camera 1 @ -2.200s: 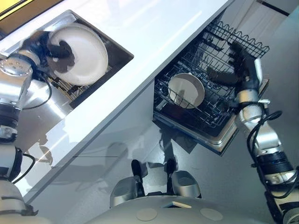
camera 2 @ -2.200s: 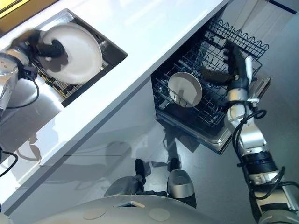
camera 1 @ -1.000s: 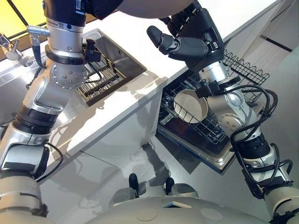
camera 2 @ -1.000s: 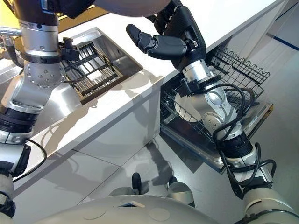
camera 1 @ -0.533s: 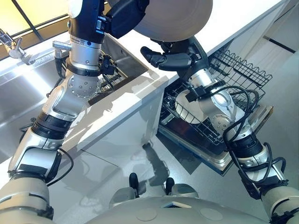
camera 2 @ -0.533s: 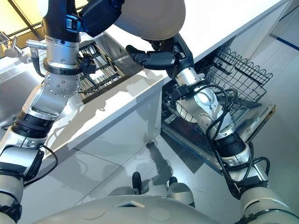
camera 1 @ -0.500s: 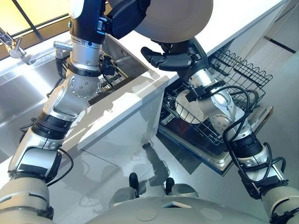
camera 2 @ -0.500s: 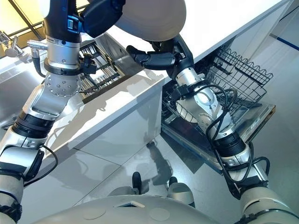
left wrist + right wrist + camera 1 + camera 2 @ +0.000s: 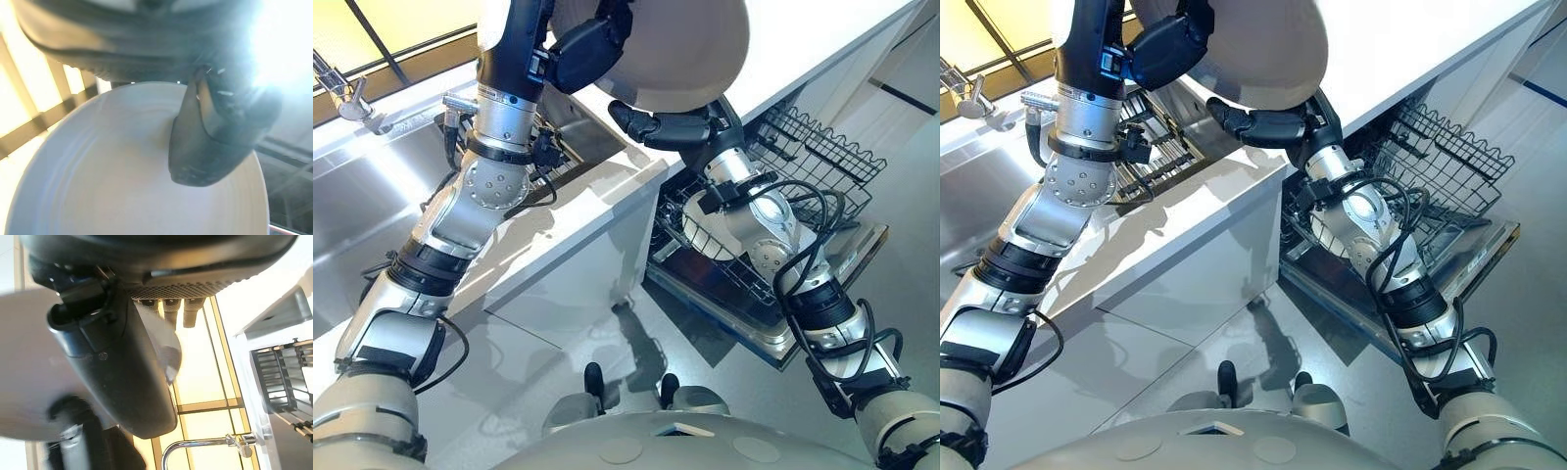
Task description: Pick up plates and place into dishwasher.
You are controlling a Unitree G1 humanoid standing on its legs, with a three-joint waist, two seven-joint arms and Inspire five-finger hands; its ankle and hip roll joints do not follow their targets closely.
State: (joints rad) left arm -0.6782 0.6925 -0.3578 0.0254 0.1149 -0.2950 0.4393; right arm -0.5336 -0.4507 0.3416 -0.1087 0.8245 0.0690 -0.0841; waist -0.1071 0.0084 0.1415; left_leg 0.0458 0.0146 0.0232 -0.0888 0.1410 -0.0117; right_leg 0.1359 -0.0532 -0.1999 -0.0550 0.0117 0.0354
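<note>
The dishwasher [image 9: 759, 294] stands open under the front edge of the white desk [image 9: 597, 211]. Its wire baskets [image 9: 822, 147] are pulled out. One white dish [image 9: 703, 227] stands on its edge in the lower basket, partly behind the right arm. The sink [image 9: 1180, 103] is set into the desk further left. A dark rack [image 9: 1148, 149] lies in it.

The plate [image 9: 675, 49] is up in the air, high over the desk's front edge, between the sink and the dishwasher. The left hand [image 9: 587, 49] holds it by the rim on the sink side.

The left wrist view shows the plate's pale face from close up. The thumb [image 9: 210, 142] presses down on it, so this hand is closed on the plate.

The right hand [image 9: 675, 125] is just under the plate. I cannot tell whether it has hold of it. The right wrist view shows the tap [image 9: 205, 448] and a yellow window behind it.
</note>
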